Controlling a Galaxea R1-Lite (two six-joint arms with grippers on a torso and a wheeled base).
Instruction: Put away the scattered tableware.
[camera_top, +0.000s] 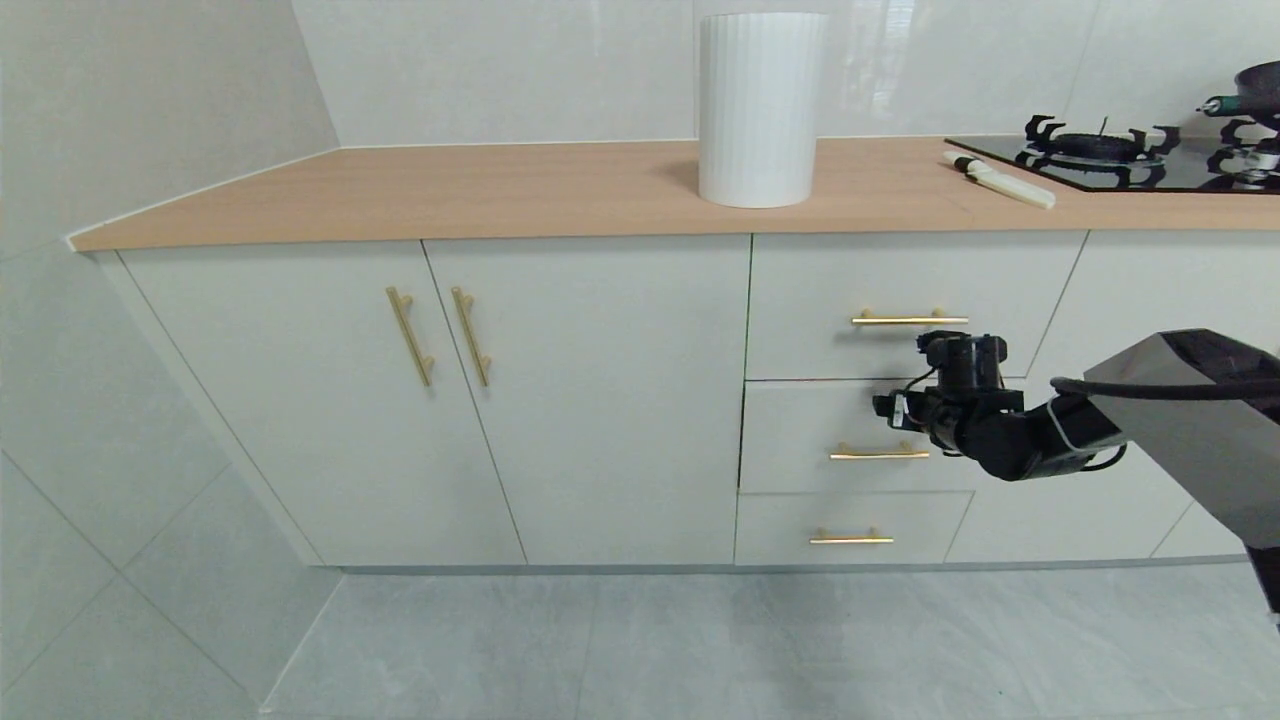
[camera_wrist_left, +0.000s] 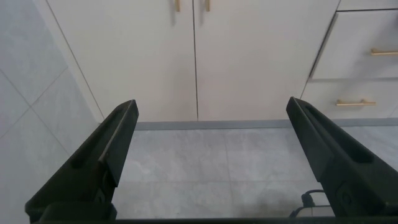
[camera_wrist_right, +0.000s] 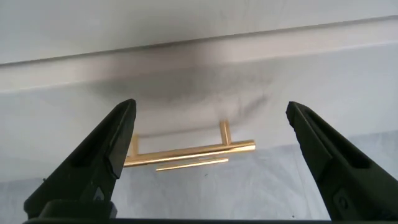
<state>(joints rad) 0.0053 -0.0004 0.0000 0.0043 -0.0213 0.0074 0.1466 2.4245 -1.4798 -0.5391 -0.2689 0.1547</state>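
Low down, below and to the right of the white ribbed jar (camera_top: 757, 110): the right arm, stretched out flat and pointing at the drawer fronts. At its tip, the right gripper (camera_top: 893, 408), wide open and holding nothing, just in front of the middle drawer (camera_top: 800, 435). Between its two black fingers (camera_wrist_right: 102, 155), close up, a gold drawer handle (camera_wrist_right: 193, 149), not gripped. It is the middle drawer's handle.

Down and to the left of the jar: the left gripper (camera_wrist_left: 211, 104), also wide open and holding nothing, aimed at the grey floor (camera_wrist_left: 205, 168) by the foot of the cupboard doors (camera_wrist_left: 249, 56).

On the wooden desk (camera_top: 450, 190), to the right of the jar: a cream knife (camera_top: 998, 180), lying flat just beside the black stove (camera_top: 1120, 160). Up above the right gripper, well apart from it.
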